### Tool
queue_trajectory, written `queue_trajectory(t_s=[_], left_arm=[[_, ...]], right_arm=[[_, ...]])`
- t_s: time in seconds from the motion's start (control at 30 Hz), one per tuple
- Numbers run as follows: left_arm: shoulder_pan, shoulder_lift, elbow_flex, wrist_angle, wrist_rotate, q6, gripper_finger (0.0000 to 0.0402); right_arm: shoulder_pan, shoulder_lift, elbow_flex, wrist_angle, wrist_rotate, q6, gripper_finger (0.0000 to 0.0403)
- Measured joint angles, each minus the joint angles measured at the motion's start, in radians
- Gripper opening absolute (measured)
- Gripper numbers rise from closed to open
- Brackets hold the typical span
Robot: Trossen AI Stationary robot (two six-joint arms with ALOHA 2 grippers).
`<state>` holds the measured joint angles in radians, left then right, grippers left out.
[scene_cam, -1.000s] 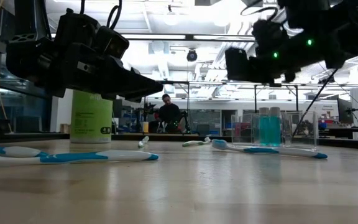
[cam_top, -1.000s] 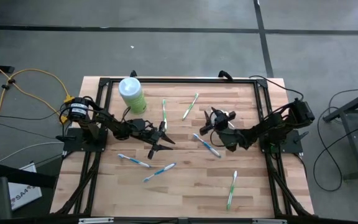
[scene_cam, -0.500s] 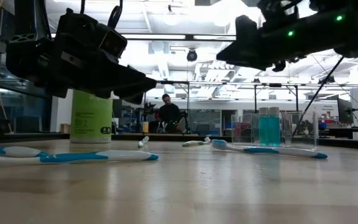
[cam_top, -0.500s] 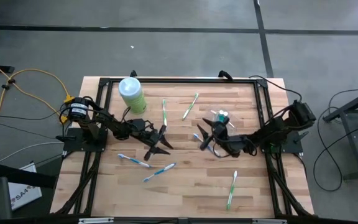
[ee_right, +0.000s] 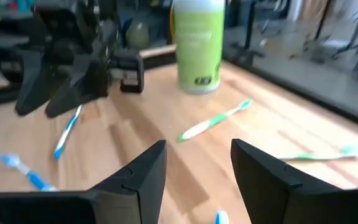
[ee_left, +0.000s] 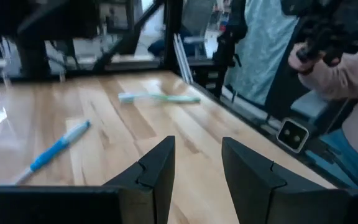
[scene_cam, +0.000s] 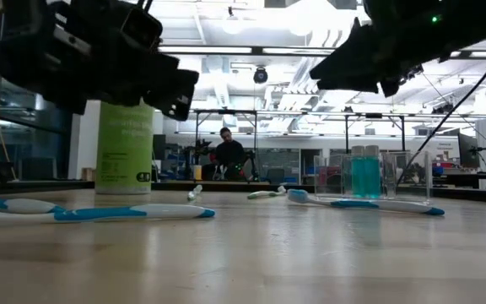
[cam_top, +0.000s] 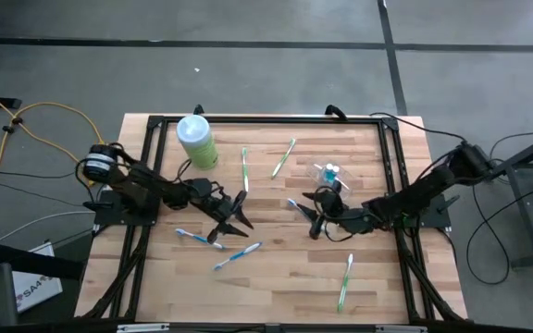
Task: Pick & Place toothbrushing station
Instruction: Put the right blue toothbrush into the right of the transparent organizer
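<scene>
Both grippers hang above the middle of the table with their fingers spread and nothing between them. Your right gripper [cam_top: 311, 217] sits just to the near-left of the toothbrushing station [cam_top: 328, 175], clear of it, and its own camera shows its fingers [ee_right: 143, 171] parted, with toothbrushes in view. Your left gripper [cam_top: 234, 215] faces it from the left half, fingers [ee_left: 157, 167] likewise apart.

The toothbrushing station stands upright right of centre, toward the far side. In the low view it [scene_cam: 384, 176] reads as a clear holder with blue contents; what those are is hard to tell from here.

You have open wood between the two grippers. A blue toothbrush [cam_top: 305, 215] lies just under the right gripper, partly hidden by it. Two more blue toothbrushes [cam_top: 199, 240] [cam_top: 238, 256] lie near the left gripper on its near side. Two green toothbrushes [cam_top: 244, 166] [cam_top: 284, 156] lie toward the far edge, and another green toothbrush [cam_top: 345, 280] lies near the front right. The pale-green bottle [cam_top: 196, 141] stands at the far-left corner, just inside the black frame [cam_top: 266, 118] that borders the table [cam_top: 276, 287]. Beyond the table, a person [scene_cam: 227, 154] is visible in the room.
</scene>
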<state>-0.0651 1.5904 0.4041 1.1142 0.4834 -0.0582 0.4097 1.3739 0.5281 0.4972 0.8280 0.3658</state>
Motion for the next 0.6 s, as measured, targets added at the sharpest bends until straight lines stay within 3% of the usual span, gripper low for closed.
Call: queue_trajectory(t_s=[0.17,0.3,0.43,0.6], left_arm=[[-0.046,-0.125,-0.001,-0.185,-0.071,-0.001,0.0127],[-0.095,-0.244,-0.001,-0.312,-0.11,-0.003,0.0127],[-0.154,-0.361,0.0,-0.471,-0.251,-0.066,0.0127],[-0.236,-0.459,-0.001,-0.619,-0.418,-0.087,0.0127]], right_arm=[[-0.008,-0.015,0.044,-0.152,-0.056,0.032,0.0171],[-0.051,-0.016,0.077,-0.269,-0.17,0.096,0.0171],[-0.097,-0.015,0.103,-0.449,-0.247,0.185,0.0171],[-0.136,-0.015,0.108,-0.497,-0.294,0.233,0.0171]])
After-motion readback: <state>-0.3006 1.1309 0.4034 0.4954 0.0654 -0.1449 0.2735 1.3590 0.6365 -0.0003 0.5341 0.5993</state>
